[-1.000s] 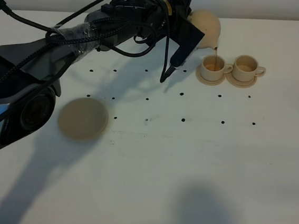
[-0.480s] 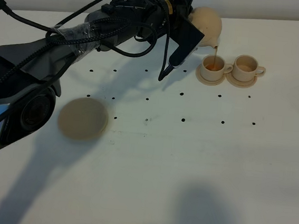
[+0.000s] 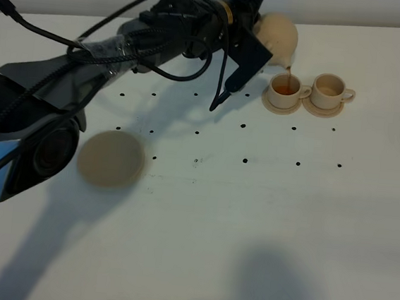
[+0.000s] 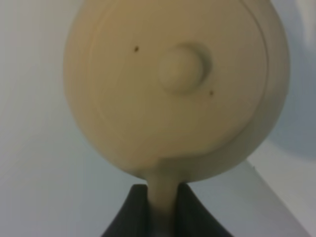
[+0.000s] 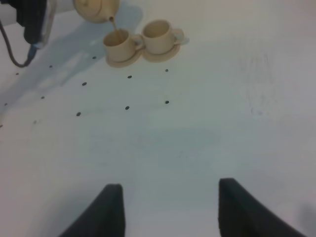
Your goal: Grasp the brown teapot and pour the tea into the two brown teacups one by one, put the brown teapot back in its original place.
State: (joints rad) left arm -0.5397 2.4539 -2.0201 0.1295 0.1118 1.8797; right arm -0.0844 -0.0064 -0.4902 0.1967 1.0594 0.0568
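My left gripper (image 4: 160,205) is shut on the loop handle of the brown teapot (image 3: 277,34), held tilted above the back of the table; the wrist view shows its lid and knob (image 4: 183,69) close up. A thin stream of tea runs from the spout into the left teacup (image 3: 285,89), which holds brown tea. The right teacup (image 3: 328,88) stands beside it, each on a small saucer. Both cups and the teapot (image 5: 97,9) show in the right wrist view. The wide saucer (image 3: 111,158) lies bare at the left. My right gripper (image 5: 168,207) is open and empty over the table.
The left arm (image 3: 125,40) with its cables stretches from the left edge across the back of the white table (image 3: 250,219). A black cable end (image 3: 219,99) hangs beside the cups. Small dark holes dot the tabletop.
The tea level in the left cup has risen and looks darker. The teapot and left arm have shifted slightly. The right gripper shows no motion.
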